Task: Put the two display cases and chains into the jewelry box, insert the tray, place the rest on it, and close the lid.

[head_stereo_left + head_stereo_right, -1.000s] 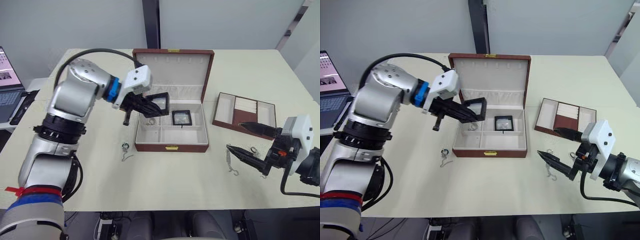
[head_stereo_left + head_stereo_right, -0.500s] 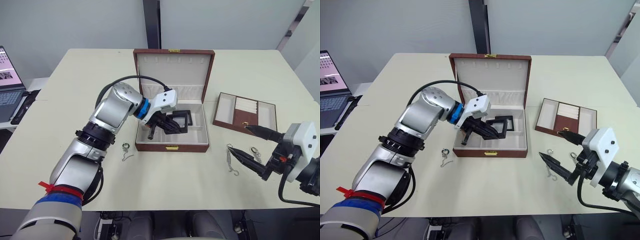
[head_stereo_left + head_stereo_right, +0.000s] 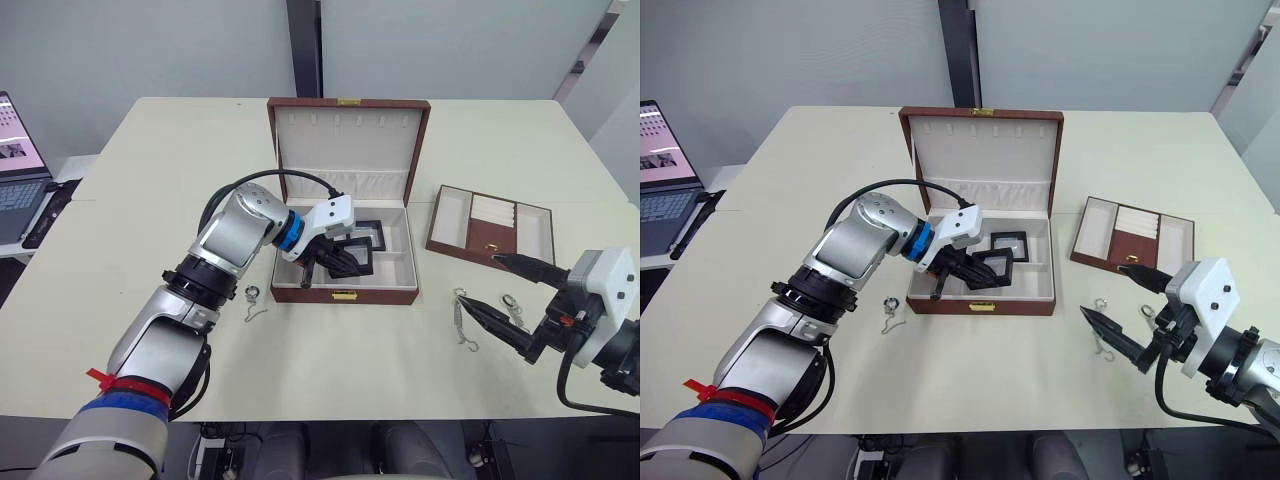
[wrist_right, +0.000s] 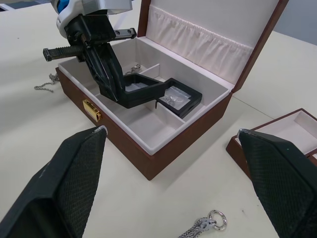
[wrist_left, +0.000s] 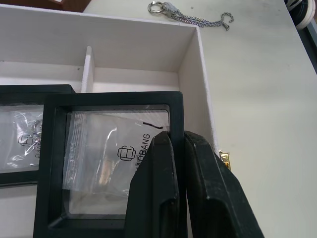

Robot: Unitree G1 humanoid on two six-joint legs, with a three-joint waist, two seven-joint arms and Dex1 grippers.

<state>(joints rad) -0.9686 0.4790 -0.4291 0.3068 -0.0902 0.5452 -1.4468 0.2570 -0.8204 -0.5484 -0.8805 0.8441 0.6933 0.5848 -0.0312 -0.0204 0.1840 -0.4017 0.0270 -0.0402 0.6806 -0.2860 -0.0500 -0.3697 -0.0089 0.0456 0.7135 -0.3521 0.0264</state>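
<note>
Your left end effector (image 5: 181,148) covers one edge of its display case (image 5: 99,158); the second case (image 5: 25,134) behind it runs off frame.

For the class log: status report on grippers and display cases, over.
Left gripper shut on a display case, tilted inside the jewelry box. Second display case lies in the box. Right gripper open over chains. Nothing in the way.

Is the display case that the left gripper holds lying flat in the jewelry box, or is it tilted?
Tilted: the left gripper pinches one edge of the display case, its free end low over the second case.
</note>
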